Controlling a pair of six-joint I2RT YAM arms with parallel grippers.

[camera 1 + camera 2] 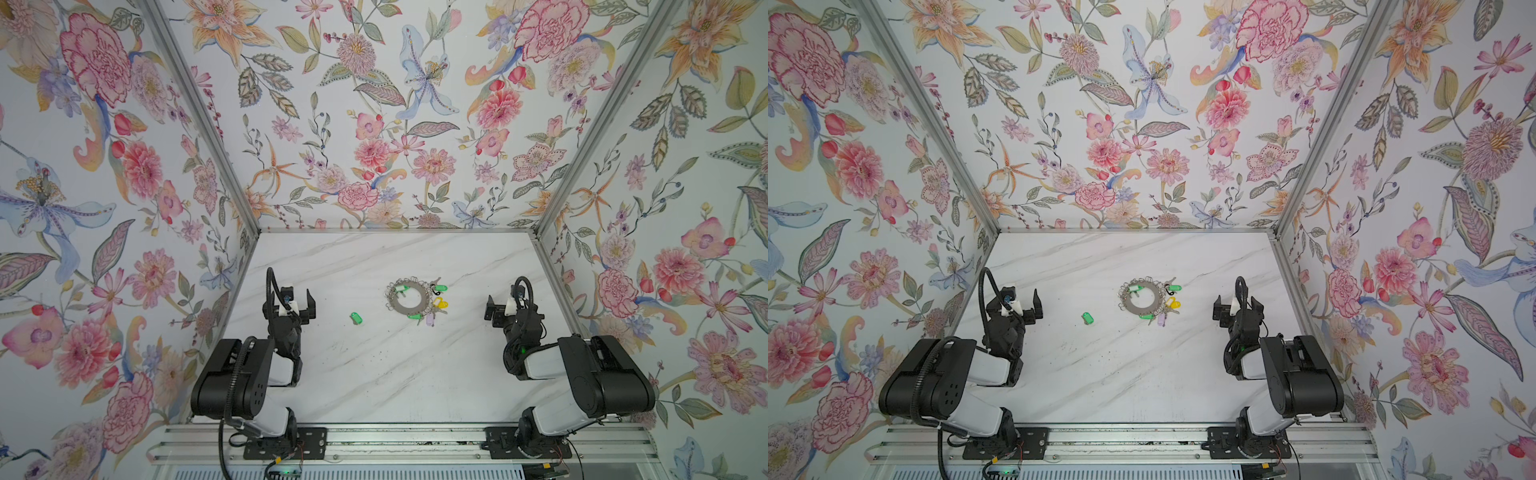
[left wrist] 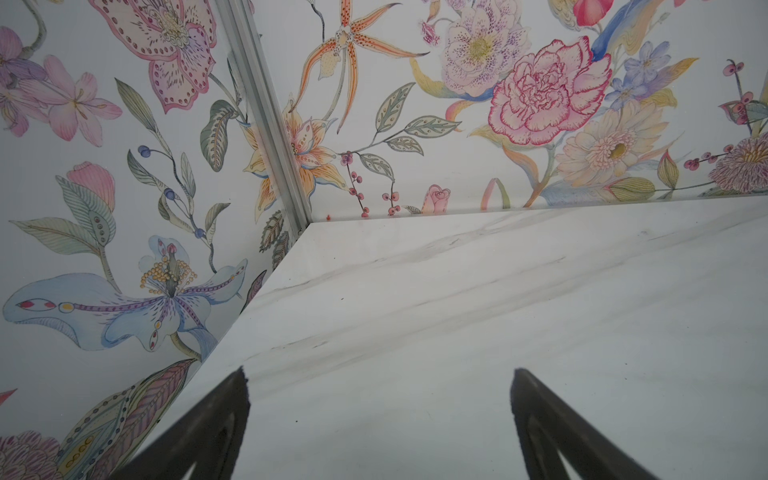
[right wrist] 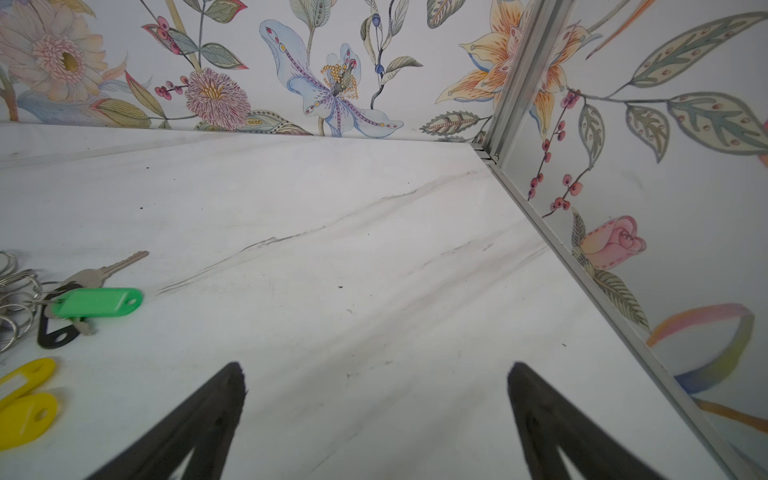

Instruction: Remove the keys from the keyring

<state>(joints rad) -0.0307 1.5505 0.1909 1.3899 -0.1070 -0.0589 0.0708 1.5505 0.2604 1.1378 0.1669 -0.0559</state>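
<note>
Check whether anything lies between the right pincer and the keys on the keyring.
Nothing visible does. Only bare table lies between the right pincer and the keys on the keyring; the loose green tag sits on the ring's far side.

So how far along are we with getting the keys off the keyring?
Done: one loose green tag lies on the table, apart from the keyring. In hand: nothing; the left gripper and right gripper are open, empty and away from the ring. Left: most of it; green, yellow and lilac tagged keys still hang at its rim.
</note>
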